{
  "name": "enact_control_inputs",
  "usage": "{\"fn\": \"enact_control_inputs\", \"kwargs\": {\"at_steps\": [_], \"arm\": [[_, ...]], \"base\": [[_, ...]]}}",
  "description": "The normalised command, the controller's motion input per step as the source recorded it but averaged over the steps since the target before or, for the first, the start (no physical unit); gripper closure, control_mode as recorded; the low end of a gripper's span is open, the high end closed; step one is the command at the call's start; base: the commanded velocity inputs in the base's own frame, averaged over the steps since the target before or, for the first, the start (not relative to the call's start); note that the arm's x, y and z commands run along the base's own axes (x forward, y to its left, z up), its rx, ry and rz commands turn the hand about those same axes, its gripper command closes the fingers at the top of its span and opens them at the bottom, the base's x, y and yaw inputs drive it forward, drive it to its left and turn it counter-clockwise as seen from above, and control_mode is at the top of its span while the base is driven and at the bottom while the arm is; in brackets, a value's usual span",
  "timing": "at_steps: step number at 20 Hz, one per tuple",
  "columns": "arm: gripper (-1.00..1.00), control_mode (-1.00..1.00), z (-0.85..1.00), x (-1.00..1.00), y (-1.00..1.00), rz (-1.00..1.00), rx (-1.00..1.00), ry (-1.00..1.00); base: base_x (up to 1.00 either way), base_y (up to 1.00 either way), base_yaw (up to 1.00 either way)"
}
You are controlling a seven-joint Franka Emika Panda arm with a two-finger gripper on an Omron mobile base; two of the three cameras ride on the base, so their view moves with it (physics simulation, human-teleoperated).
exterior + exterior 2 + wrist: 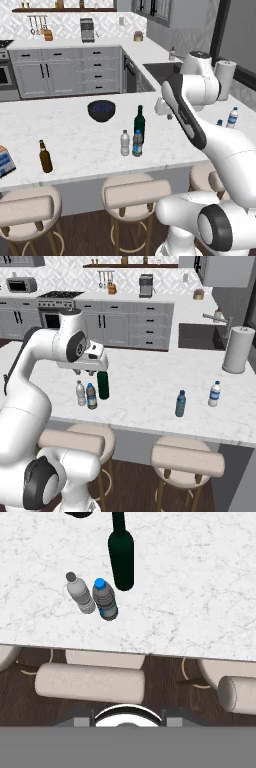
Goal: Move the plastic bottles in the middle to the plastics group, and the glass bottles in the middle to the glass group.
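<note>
— Plastic bottles [131, 143] first: where do we have them?

— We see 2 in the middle of the marble counter [70, 135], near its front edge: the paler bottle [81, 592] and the blue-capped bottle [105, 599], just beside each other. The green wine bottle [121, 557] stands upright just behind them, on the far side.

— Why clustered like that?

— We read it as an unsorted pile. The brown beer bottle [45, 156], slim and narrow-necked, marks the glass group far to the left. The water bottle with a blue label [214, 394] marks the plastics group to the right, with a bluer bottle [180, 403] near it.

— And the gripper [84, 372]?

— It hovers above the 3 middle bottles, pointing down. We take its jaws as open and empty, since all 3 bottles stand free on the counter.

— How will they handle?

— The plastic ones look clear, ribbed and light, so we judge they may tip easily. The wine bottle is dark, smooth glass with a slim neck, and is taller.
</note>
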Motion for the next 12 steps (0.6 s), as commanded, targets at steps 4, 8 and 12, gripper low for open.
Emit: {"fn": "enact_control_inputs", "kwargs": {"at_steps": [4,8,12], "arm": [[-1.00,-1.00,-0.20,-0.09,0.32,0.00,-0.06,0.00],[-1.00,-1.00,-0.59,0.05,0.81,0.00,-0.18,0.03],[-1.00,-1.00,-0.73,0.45,0.88,-0.01,-0.09,-0.06]], "base": [[0.00,0.00,0.00],[0.00,0.00,0.00],[0.00,0.00,0.00]]}}
